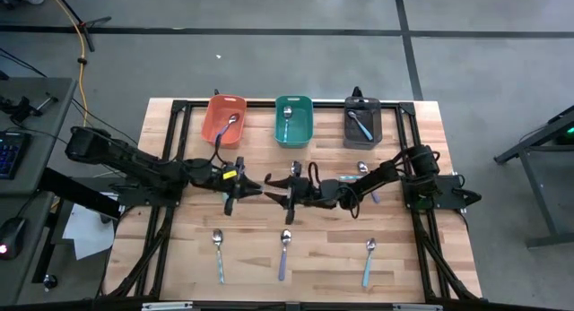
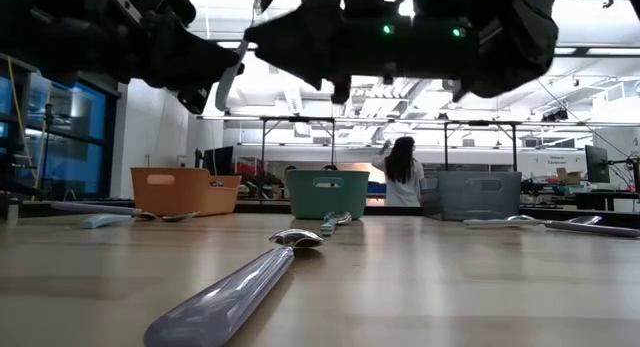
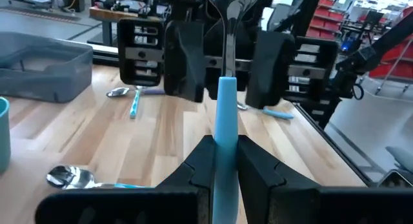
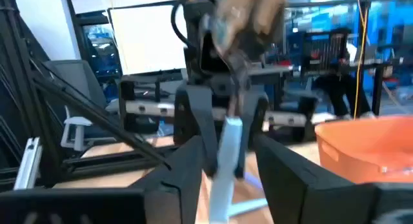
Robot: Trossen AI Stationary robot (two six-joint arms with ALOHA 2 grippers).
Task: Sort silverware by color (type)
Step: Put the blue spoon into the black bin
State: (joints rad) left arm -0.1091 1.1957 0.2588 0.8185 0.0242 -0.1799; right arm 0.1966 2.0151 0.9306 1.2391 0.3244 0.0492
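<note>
High view: the left gripper [image 1: 244, 189] and the right gripper [image 1: 280, 191] meet tip to tip over the middle of the worktop [image 1: 179, 257]. What is between them cannot be made out here. Along the far edge stand an orange bin [image 1: 212, 130], a teal bin [image 1: 305, 127] and a grey bin [image 1: 375, 130], each with one spoon inside. Three spoons lie in a row near the front edge: a left one [image 1: 218, 253], a middle one [image 1: 284, 251] and a right one [image 1: 370, 257]. A few more spoons lie just behind the right arm, partly hidden.

Low view: both arms hang as dark shapes across the top. A purple spoon [image 2: 240, 287] lies flat in the foreground, its bowl pointing toward the teal bin. The three bins stand in a row behind it, with more spoons lying flat on either side. A person [image 2: 403, 172] stands in the room beyond.

Left wrist view: the left fingers [image 3: 200, 166] are clamped on the handle of a blue spoon [image 3: 226, 121], which is held above the worktop with its metal bowl pointing up. The right fingers [image 3: 184, 62] stand spread on either side of the spoon's shaft, clear of it.

Right wrist view: the blue handle sits in the gap between the right fingers, which are parted and not touching it. The left gripper holds it from the other end. The orange bin shows to one side.
</note>
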